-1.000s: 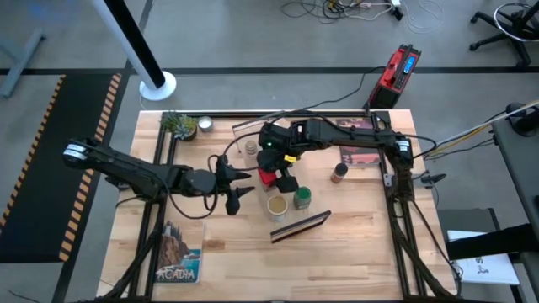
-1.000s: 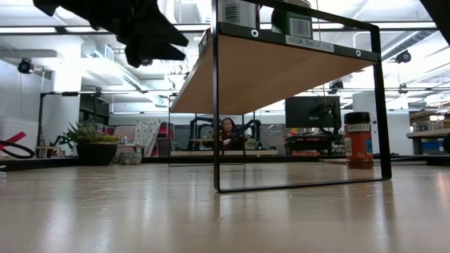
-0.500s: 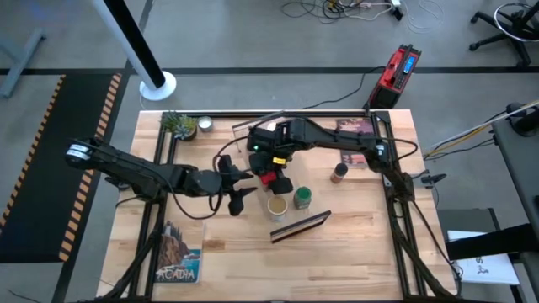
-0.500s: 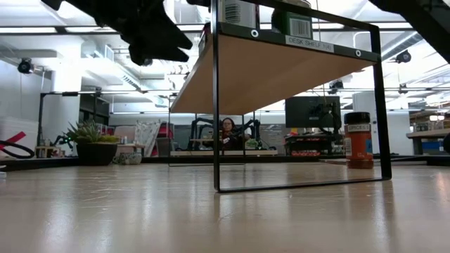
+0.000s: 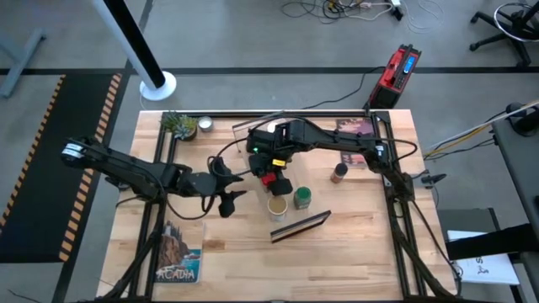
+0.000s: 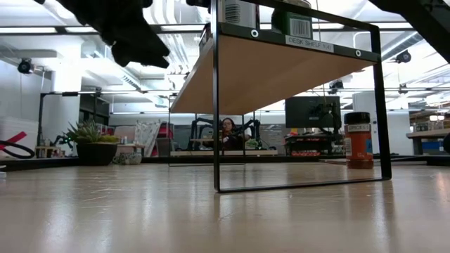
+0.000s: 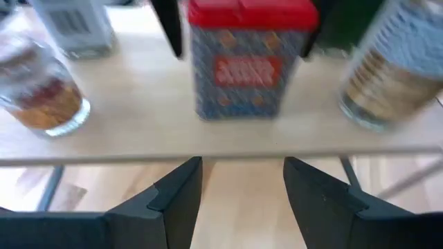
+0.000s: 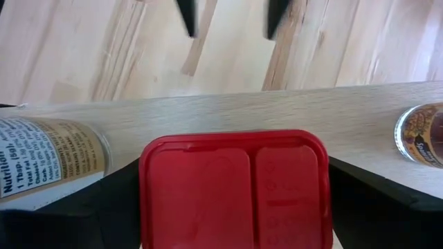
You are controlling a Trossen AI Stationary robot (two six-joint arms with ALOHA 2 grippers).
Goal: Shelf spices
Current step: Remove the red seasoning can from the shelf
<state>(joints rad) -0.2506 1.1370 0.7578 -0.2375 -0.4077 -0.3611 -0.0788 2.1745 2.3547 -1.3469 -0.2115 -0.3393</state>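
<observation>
The shelf (image 6: 274, 67) is a light-wood board on a black frame, with its dark end strip (image 5: 299, 225) toward the near edge. Several spices stand on it: a white-capped jar (image 5: 251, 147), the red square tin (image 7: 246, 66), a black-lidded jar (image 5: 283, 184), a tan-lidded jar (image 5: 277, 205) and a green-lidded jar (image 5: 301, 198). A small brown jar (image 5: 338, 172) stands on the table to the shelf's right. My right gripper (image 5: 269, 172) is shut on the red tin from above. My left gripper (image 5: 227, 192) hovers open at the shelf's left side, level with the board (image 7: 228, 138). My right gripper has one finger on each of two opposite sides of the red tin, at its red lid (image 8: 235, 187), pinching it between the two fingers (image 8: 111, 207). The fingers point down from above. The tin stands upright with its base on the shelf board (image 8: 208, 114).
A small potted plant (image 5: 178, 124) and a round silver dish (image 5: 205, 126) sit at the far left. One picture-covered book (image 5: 178, 259) lies near the front left, another (image 5: 358, 145) at the far right. Black frame rails run along the table's sides.
My right gripper has moved toward the table's left edge and now stands over the red tin, which has stayed in place on the shelf. My left gripper, still open, has stayed close to the shelf's left side.
</observation>
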